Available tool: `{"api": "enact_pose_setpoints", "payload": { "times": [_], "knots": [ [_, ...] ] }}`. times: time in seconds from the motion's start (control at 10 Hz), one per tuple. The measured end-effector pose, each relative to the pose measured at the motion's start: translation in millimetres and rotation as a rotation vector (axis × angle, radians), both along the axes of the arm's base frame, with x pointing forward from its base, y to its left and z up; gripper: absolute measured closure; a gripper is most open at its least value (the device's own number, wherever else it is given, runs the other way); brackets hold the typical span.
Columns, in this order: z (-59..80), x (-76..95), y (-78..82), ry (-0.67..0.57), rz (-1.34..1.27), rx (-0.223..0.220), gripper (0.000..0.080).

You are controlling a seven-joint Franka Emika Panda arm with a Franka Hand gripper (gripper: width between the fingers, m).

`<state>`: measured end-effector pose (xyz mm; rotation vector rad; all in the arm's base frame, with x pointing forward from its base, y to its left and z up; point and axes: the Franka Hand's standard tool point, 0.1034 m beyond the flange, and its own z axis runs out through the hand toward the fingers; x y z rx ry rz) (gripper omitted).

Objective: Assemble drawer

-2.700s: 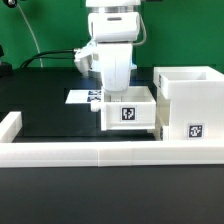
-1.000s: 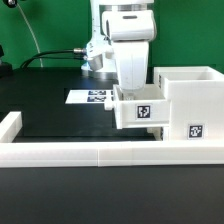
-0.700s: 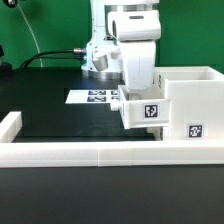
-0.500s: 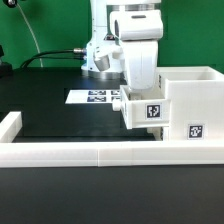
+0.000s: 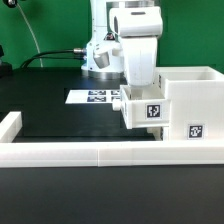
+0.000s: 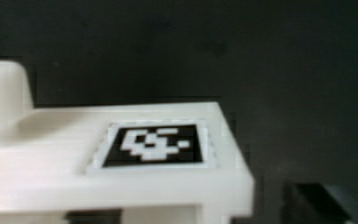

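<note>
- Standing just beside my gripper (image 5: 141,96) is the tall white plastic open-fronted box shell (image 5: 188,110); its mouth faces the tray I have just let go of.
- Beneath my gripper rests the small white tagged tray (image 5: 147,112), touching that mouth, presumably to slide in.
- My fingers are half open and still opening.

Directly beneath the gripper (image 5: 141,92), a small white open-top tray (image 5: 146,112) sat level, its tagged face outward, its far end against the open side of the tall white box shell (image 5: 190,105). The shell stood upright just beyond the claw, tag low on its front.
</note>
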<state>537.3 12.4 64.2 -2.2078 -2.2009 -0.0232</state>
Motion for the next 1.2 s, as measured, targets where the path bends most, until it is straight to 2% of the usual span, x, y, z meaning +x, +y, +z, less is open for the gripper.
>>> {"api": "enact_pose_setpoints", "payload": {
  "times": [0.1, 0.2, 0.3, 0.6, 0.8, 1.0, 1.2],
  "knots": [
    [6.2, 1.2, -1.3, 0.009, -0.001, -0.005, 0.0229],
    [12.0, 2.8, -2.7, 0.014, -0.002, -0.009, 0.0229],
    [18.3, 4.3, -5.0, 0.015, -0.004, -0.013, 0.0162],
    [25.9, 5.9, -20.6, 0.013, 0.012, -0.018, 0.0150],
    [23.0, 4.3, -47.1, 0.016, 0.054, -0.016, 0.0150],
    [22.6, 4.2, -44.1, 0.017, 0.047, -0.016, 0.0150],
    [21.8, 3.5, -49.8, 0.018, 0.050, -0.014, 0.0150]
  ]
}}
